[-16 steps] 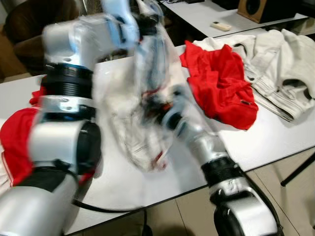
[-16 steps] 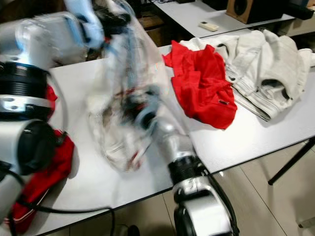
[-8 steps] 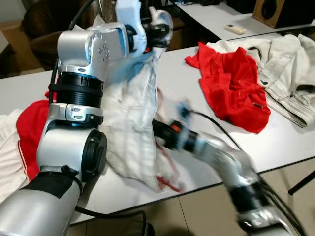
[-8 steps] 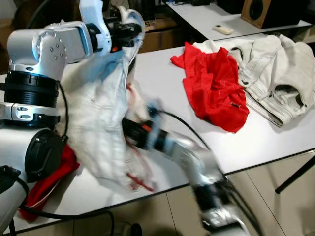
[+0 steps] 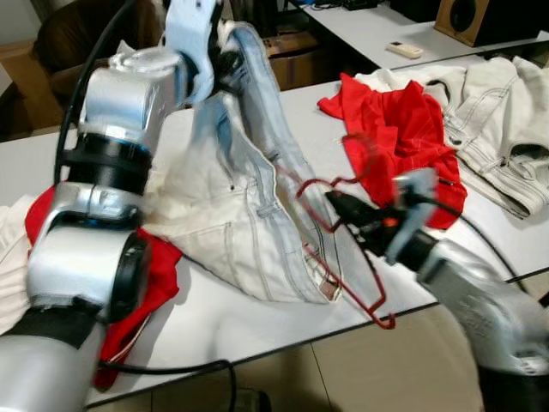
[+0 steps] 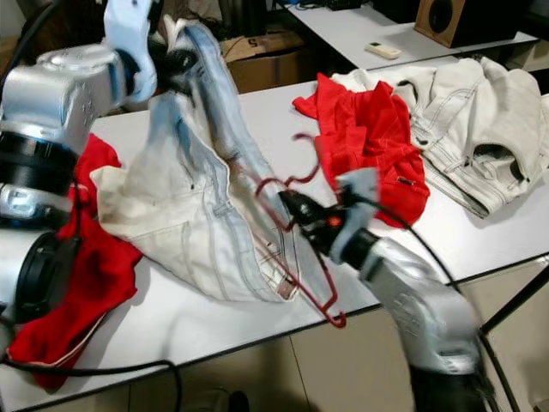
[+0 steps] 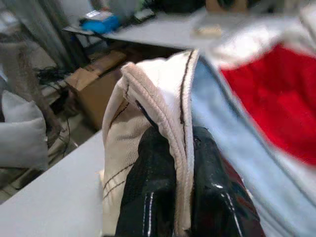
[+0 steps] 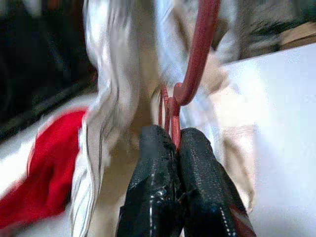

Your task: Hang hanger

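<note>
My left gripper (image 5: 227, 64) is raised over the table's back and shut on the waistband of a white garment (image 5: 249, 232). The garment hangs down from it onto the white table (image 5: 257, 322). In the left wrist view the black fingers (image 7: 148, 197) pinch the seamed white edge (image 7: 170, 113). My right gripper (image 6: 287, 203) is shut on a red wire hanger (image 5: 383, 321) to the right of the garment. The hanger's hook (image 6: 302, 146) points up, and its lower wire lies against the garment's hem. The right wrist view shows the hanger (image 8: 197, 59) clamped between the fingertips.
A red shirt (image 5: 403, 137) and a pale jacket (image 5: 497, 103) lie on the table's right side. Another red cloth (image 5: 154, 266) lies under my left arm. A remote (image 5: 403, 50) and a speaker (image 5: 480, 17) sit on the table behind. A cardboard box (image 6: 257, 69) stands beyond.
My right gripper has drawn the red hanger out to the right of the white garment. The left gripper still holds the garment up. The camera has shifted.
</note>
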`<state>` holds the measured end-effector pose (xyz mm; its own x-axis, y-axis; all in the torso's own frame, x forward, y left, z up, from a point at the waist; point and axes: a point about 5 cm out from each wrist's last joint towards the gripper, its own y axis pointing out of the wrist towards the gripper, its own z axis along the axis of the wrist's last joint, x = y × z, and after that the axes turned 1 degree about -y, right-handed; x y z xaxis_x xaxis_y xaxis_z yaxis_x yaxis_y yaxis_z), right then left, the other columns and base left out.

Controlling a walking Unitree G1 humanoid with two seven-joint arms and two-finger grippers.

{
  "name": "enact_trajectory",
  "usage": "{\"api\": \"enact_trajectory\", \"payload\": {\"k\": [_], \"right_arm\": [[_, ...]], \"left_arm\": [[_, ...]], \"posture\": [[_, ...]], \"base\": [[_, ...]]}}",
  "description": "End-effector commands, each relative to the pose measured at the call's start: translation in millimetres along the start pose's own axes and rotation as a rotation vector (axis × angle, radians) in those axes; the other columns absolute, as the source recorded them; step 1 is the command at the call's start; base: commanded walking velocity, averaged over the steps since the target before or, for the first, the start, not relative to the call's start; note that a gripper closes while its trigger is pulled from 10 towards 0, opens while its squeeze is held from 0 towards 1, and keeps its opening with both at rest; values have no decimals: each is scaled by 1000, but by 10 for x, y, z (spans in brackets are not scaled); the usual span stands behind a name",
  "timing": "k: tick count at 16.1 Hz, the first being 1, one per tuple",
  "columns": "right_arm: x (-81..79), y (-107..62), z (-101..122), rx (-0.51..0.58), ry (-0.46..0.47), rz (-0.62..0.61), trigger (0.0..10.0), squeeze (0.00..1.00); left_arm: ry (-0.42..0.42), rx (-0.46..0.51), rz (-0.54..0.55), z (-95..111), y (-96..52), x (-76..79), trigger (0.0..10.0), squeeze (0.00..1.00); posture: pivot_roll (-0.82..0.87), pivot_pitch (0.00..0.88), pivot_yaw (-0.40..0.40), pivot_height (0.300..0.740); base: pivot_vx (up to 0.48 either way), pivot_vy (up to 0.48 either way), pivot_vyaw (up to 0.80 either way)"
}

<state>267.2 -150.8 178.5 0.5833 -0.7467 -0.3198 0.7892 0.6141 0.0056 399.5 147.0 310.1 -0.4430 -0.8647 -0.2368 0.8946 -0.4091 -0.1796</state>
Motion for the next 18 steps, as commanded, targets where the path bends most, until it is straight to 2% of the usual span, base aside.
{"api": "enact_trajectory", "payload": {"k": [1, 2, 3, 4, 5, 7, 9, 12, 13, 14, 16, 18], "right_arm": [[58, -29, 39, 43, 64, -87, 10000, 0], [256, -43, -40, 78, 168, -283, 10000, 0], [289, -49, -80, 71, 176, -318, 10000, 0], [289, -27, -160, 76, 247, -328, 10000, 0], [256, 1, -183, 80, 297, -301, 10000, 0], [149, 46, -170, 81, 331, -220, 10000, 0], [-28, 50, -104, 83, 374, -61, 10000, 0], [-105, 95, -69, 74, 406, 24, 10000, 0], [-105, 145, -63, 73, 431, 34, 10000, 0], [-30, 261, -104, 65, 486, 10, 10000, 0], [41, 379, -156, 59, 512, -18, 10000, 0], [101, 687, -166, 101, 583, -66, 10000, 0]], "left_arm": [[38, -16, -47, -24, -27, 33, 0, 0], [54, -73, -148, -156, -43, 157, 0, 0], [85, -103, -171, -222, -55, 188, 0, 0], [117, -120, -194, -296, -73, 228, 0, 0], [112, -107, -190, -283, -76, 228, 0, 0], [128, -84, -170, -224, -84, 190, 0, 0], [115, -59, -146, -148, -140, 121, 0, 0], [106, -48, -144, -98, -162, 70, 0, 0], [104, -51, -159, -81, -179, 57, 0, 0], [121, -79, -199, -85, -244, 30, 0, 0], [133, -119, -254, -129, -331, 18, 0, 0], [136, -223, -372, -290, -491, 44, 0, 0]], "posture": [[-3, 0, 152, 740], [-8, 0, 155, 740], [-11, 0, 156, 740], [-14, 0, 157, 740], [-10, 0, 151, 740], [-7, 0, 146, 740], [-9, 0, 142, 740], [-10, 0, 139, 740], [-16, 0, 141, 740], [-13, 0, 137, 740], [-11, 0, 134, 740], [11, 0, 108, 740]], "base": [[0, 0, 0], [0, 0, 0], [0, 0, 0], [0, 0, 0], [0, 0, 0], [0, 0, 0], [0, 0, 0], [0, 0, 0], [0, 0, 0], [0, 0, 0], [0, 0, 0], [0, 0, 0]]}}
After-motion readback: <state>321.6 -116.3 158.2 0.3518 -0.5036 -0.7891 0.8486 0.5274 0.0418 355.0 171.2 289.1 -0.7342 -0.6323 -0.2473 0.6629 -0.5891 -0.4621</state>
